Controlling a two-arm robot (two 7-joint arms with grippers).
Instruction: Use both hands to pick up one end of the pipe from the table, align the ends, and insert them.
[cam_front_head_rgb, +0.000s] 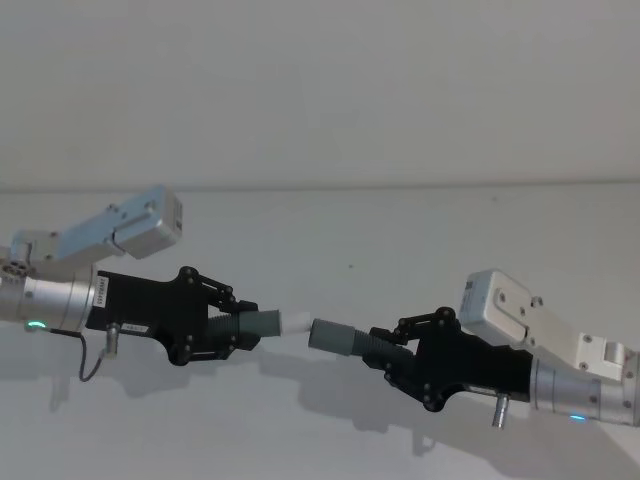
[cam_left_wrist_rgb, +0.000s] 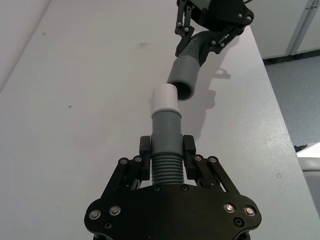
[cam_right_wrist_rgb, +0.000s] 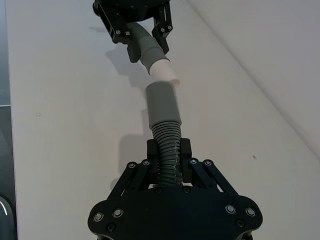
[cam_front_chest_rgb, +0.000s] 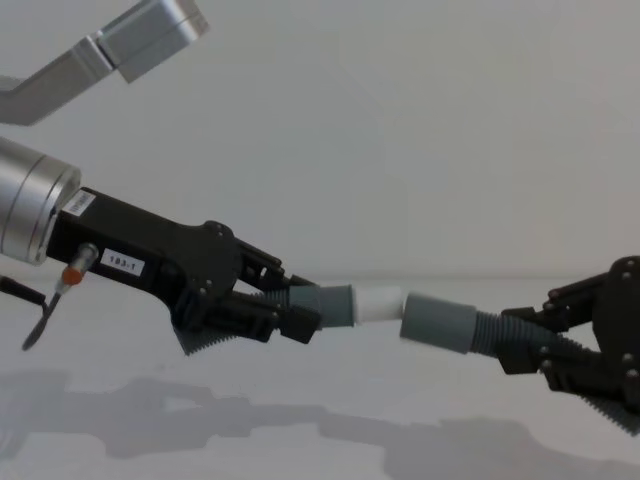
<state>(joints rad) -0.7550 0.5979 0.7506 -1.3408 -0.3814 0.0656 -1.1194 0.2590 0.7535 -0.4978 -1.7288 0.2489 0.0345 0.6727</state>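
Grey pipe pieces (cam_front_head_rgb: 255, 326) (cam_front_head_rgb: 340, 337) clamped in both grippers' (cam_front_head_rgb: 228, 322) (cam_front_head_rgb: 392, 350) fingers.

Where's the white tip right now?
The white tip is held above the table near the middle of the head view, on the pipe piece gripped by the left hand, just short of the grey socket held by the right hand.

Both pipe pieces held clear above the table (cam_front_head_rgb: 420, 230). Only a narrow gap separates the white tip (cam_front_chest_rgb: 380, 302) from the grey socket (cam_front_chest_rgb: 437, 321). Bare surface lies beneath and around both grippers.
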